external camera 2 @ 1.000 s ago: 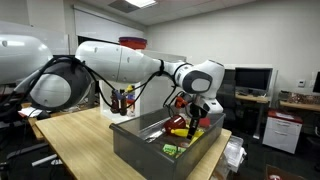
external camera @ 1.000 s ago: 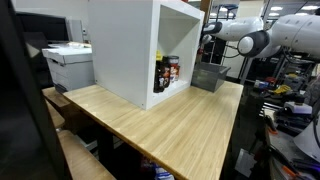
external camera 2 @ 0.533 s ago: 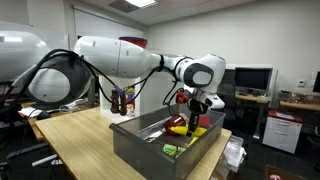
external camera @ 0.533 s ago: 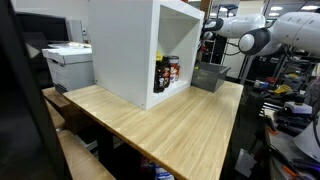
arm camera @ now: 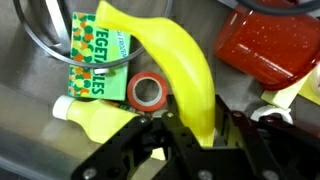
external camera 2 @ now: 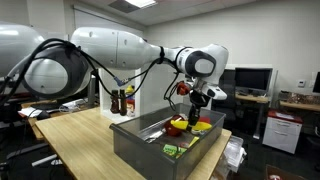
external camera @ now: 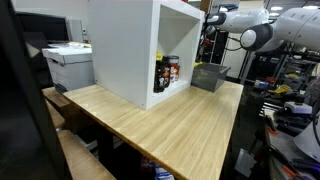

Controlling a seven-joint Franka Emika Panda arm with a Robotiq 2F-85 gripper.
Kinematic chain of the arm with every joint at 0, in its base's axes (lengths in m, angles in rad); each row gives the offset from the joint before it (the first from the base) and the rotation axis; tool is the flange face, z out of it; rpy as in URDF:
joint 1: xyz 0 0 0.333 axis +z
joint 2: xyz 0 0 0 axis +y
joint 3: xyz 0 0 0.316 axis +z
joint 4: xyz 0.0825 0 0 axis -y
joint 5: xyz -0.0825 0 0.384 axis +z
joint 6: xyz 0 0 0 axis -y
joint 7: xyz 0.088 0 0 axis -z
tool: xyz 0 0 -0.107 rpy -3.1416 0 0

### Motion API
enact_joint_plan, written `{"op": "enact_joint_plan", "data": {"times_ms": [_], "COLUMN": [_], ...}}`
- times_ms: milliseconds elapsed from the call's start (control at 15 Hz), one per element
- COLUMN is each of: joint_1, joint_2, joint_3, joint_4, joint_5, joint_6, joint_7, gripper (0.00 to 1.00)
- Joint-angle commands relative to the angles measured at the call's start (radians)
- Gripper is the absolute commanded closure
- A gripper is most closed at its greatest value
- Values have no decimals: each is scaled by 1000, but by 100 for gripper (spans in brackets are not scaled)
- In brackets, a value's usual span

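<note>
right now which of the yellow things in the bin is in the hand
The banana, the long curved one pinched in the hand. The stubby yellow piece lies loose beside the tape roll, outside the grip.

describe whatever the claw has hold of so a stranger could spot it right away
Find the grey bin at the end of the wooden table. The claw hangs over it, gripping a banana. It is long, curved and bright yellow, unlike the flat green box and the small red ring lying below it.

Exterior views across table [external camera: 170,120], beside bin [external camera 2: 140,150], wrist view above, bin shared
</note>
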Motion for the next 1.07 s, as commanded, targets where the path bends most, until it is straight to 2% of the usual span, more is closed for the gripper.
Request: {"op": "enact_joint_plan", "data": {"times_ms": [0, 533, 1000], "joint_1": [-7, -9, 34], "joint_2": [-57, -108, -148], "joint_3": [-12, -38, -70], "joint_4": [-30, -30, -33], "joint_5": [-34, -68, -126], "joint_6": [-36, -46, -88], "joint_7": [-36, -35, -36], "gripper": [88, 88, 88]}}
